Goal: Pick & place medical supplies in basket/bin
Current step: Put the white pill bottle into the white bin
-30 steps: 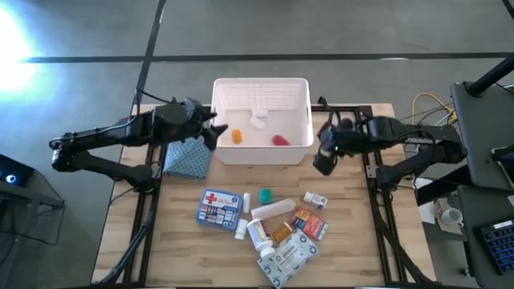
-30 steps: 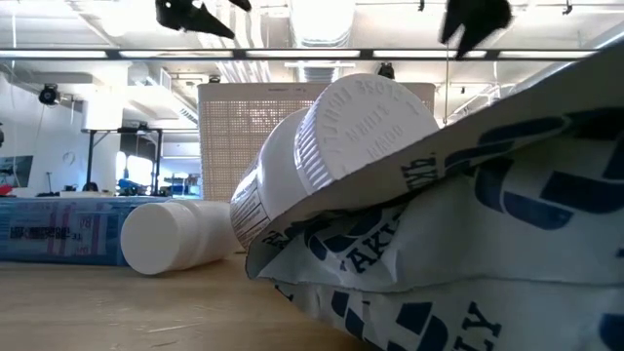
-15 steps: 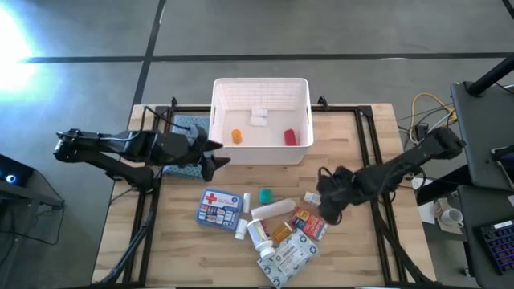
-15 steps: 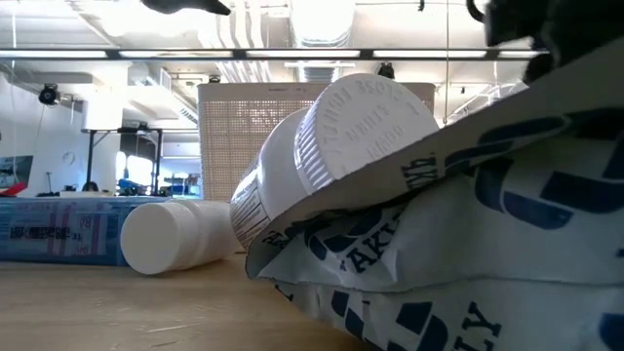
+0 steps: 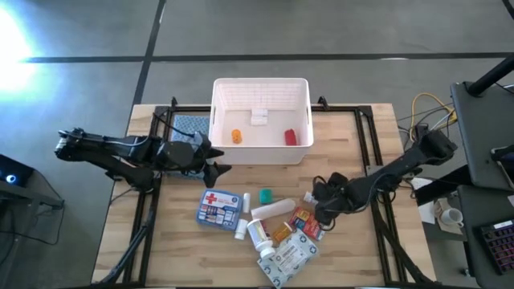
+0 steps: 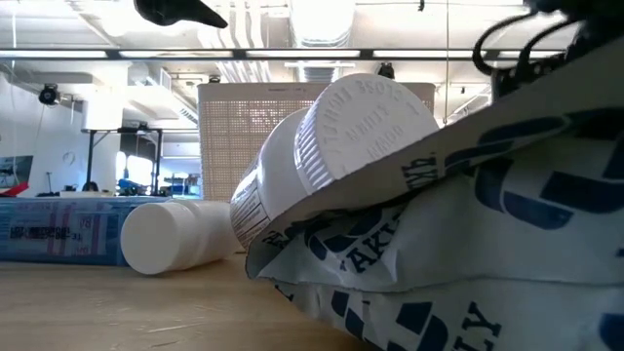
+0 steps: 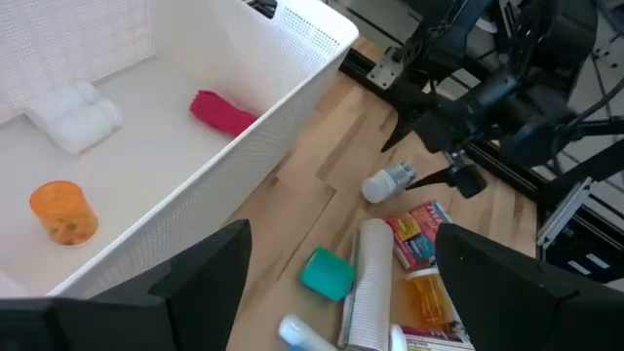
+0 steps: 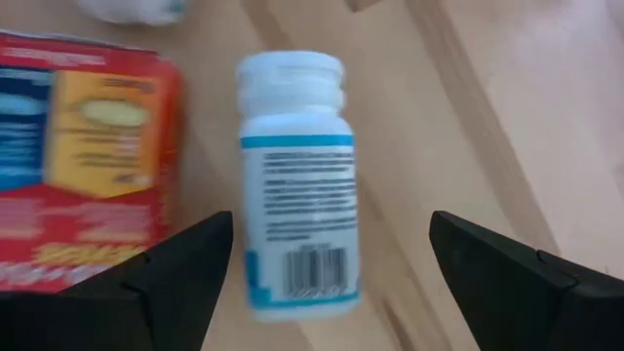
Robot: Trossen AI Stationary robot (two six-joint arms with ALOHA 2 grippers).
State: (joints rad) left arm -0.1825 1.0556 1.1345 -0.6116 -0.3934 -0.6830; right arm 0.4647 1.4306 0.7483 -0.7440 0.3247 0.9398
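The white bin (image 5: 261,154) stands at the table's far middle, holding an orange bottle (image 5: 236,136), a white roll (image 5: 259,118) and a red item (image 5: 290,137). On the near half lie the first-aid box (image 5: 219,207), white bottles (image 5: 259,233), a white tube (image 5: 273,209), a red-and-yellow box (image 5: 309,223) and a grey-white pack (image 5: 287,255). My right gripper (image 8: 331,219) is open, low over a small white bottle (image 8: 297,185) that lies on its side; one finger stands on each side of it, apart from it. My left gripper (image 5: 217,160) is open, near the bin's near-left corner.
A blue cloth (image 5: 186,128) lies left of the bin, partly under my left arm. A teal cap (image 5: 266,195) sits beside the tube. Black rails (image 5: 365,160) run along the table's left and right sides. In the low view a bottle (image 6: 331,146) and the pack (image 6: 468,244) fill the foreground.
My right gripper left the bin's right side, moved toward the table's near edge and came down over the small white bottle. My left gripper drew back from the bin's left wall toward the near edge. The red item in the bin shifted slightly right and settled.
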